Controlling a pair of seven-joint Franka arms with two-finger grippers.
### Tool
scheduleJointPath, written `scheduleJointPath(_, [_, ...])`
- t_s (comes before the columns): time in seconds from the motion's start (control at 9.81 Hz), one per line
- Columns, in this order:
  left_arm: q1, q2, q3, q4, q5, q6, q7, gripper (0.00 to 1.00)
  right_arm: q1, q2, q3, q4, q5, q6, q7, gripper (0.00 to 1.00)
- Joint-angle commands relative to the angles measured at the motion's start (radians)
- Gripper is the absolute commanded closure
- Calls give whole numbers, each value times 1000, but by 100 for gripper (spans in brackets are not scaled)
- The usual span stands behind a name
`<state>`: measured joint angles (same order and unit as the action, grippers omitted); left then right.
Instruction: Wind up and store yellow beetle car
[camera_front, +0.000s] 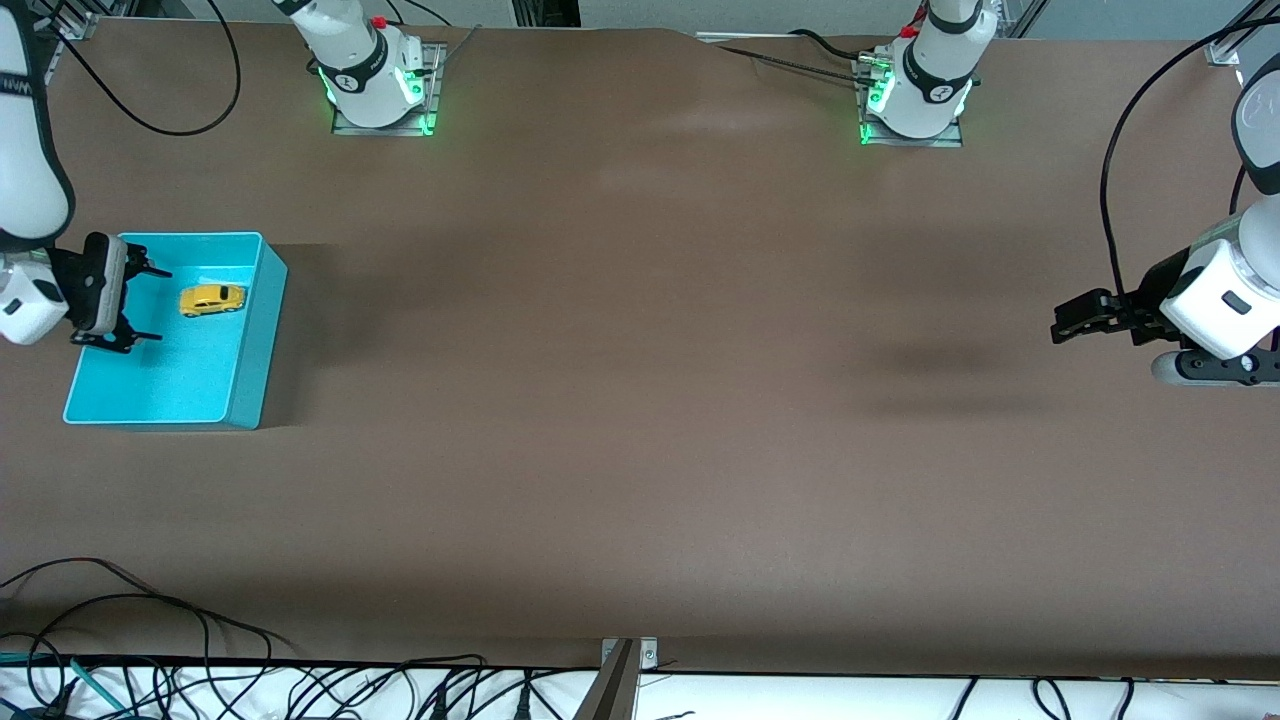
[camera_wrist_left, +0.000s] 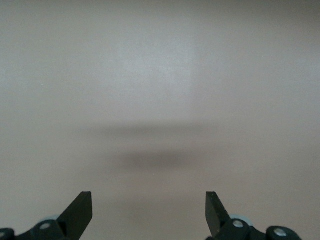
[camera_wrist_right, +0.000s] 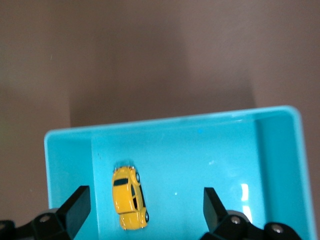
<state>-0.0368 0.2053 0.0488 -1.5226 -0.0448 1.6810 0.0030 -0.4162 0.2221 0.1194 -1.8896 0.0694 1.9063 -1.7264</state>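
Note:
The yellow beetle car (camera_front: 211, 299) lies in the turquoise bin (camera_front: 250, 355) at the right arm's end of the table, and nothing holds it. It also shows in the right wrist view (camera_wrist_right: 129, 198), on the bin's floor (camera_wrist_right: 200, 165). My right gripper (camera_front: 150, 304) is open and empty, up over the bin beside the car. My left gripper (camera_front: 1062, 322) is open and empty, up over bare table at the left arm's end; its wrist view shows only its two fingertips (camera_wrist_left: 80, 212) and the table.
The brown table (camera_front: 640, 400) runs wide between the bin and the left arm. Cables lie along the table's edge nearest the front camera (camera_front: 200, 680). The two arm bases (camera_front: 375, 80) stand along the top edge.

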Motion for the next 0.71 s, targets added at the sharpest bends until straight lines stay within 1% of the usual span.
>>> scheduleJointPath(0.0, [5,-12,-3,13,19,-23,18,0,83,-93,-7,6,38,-52,273,0])
scheduleJointPath(0.1, [5,-12,-3,13,19,-23,18,0,115,-130,-12,7,125,-62,353,0])
scheduleJointPath(0.41, [5,-12,-1,13,19,-23,20,0,241,-280,-21,7,118,-177,957,0])
scheduleJointPath(0.61, [5,-11,-1,12,19,-23,18,0,325,-357,-26,7,92,-219,1275,0])
